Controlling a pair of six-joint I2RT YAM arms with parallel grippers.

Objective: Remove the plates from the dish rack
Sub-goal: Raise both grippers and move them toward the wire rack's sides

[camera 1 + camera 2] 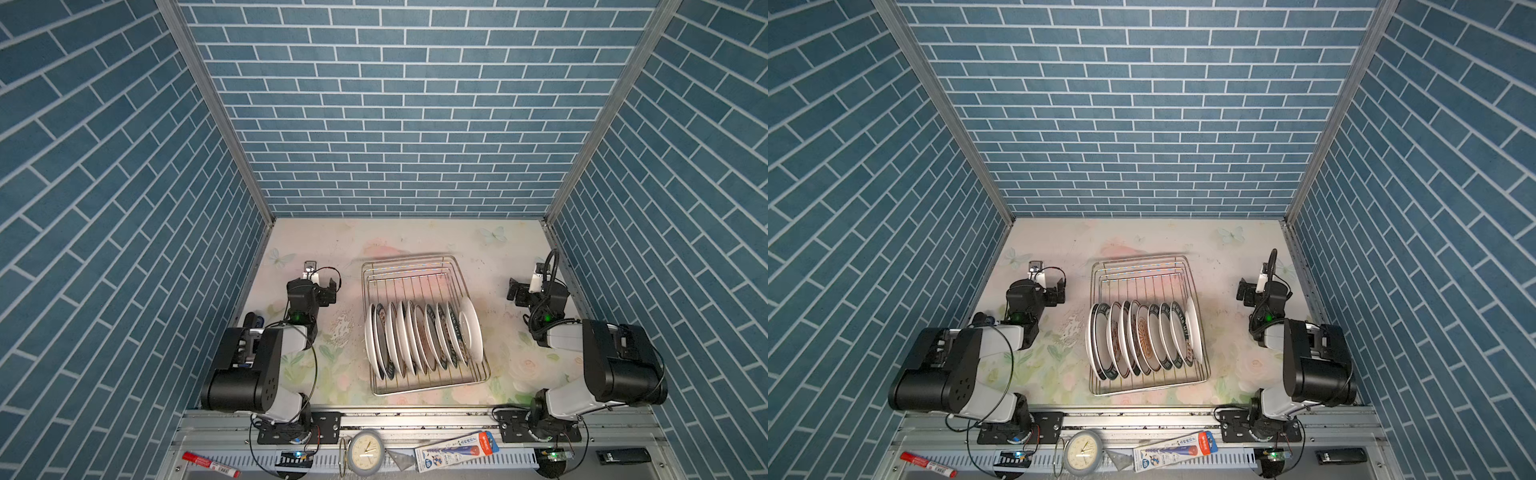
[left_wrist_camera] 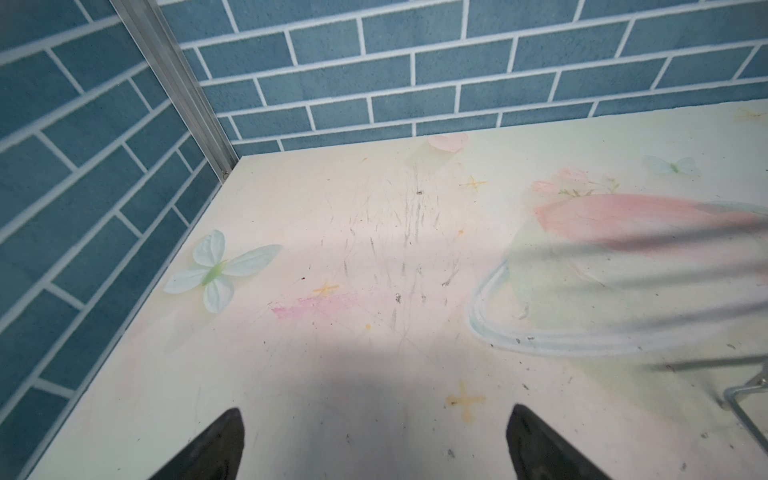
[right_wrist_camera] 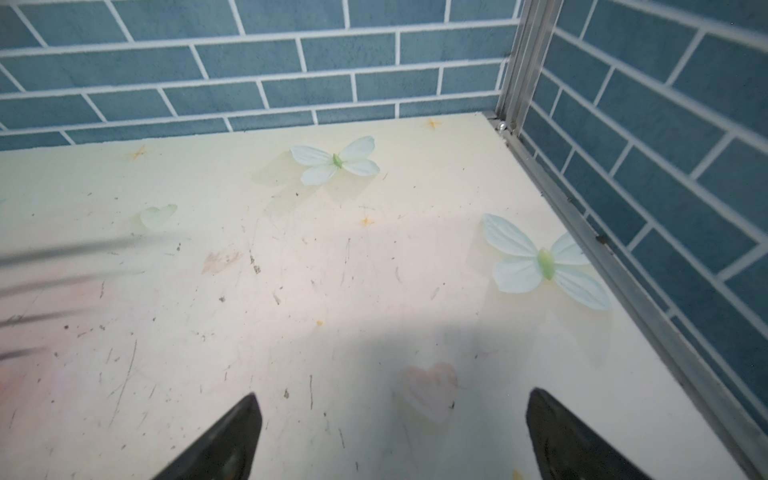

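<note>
- Silver rail along the bottom edge of both top views, with a round clock and a red marker lying on it. Neither belongs to the job.
- Just above it, centre frame, stands the wire dish rack. The plates, about nine, stand on edge in its lower half. The rightmost one leans out over the rack's right side.
- They look like glazed ceramic, so I'd judge them stiff, fairly heavy, slippery, and quick to chip if knocked together. The exposed top rim is the place to pinch. The leaning end plate has the most room around it.
- Left of the rack, the left gripper hangs released and empty. Its wrist view shows dark fingers spread wide over bare table.
- Right of the rack, the right gripper is likewise spread and holds nothing.
- Beyond, in the upper frame, is the blue brick wall.
</note>
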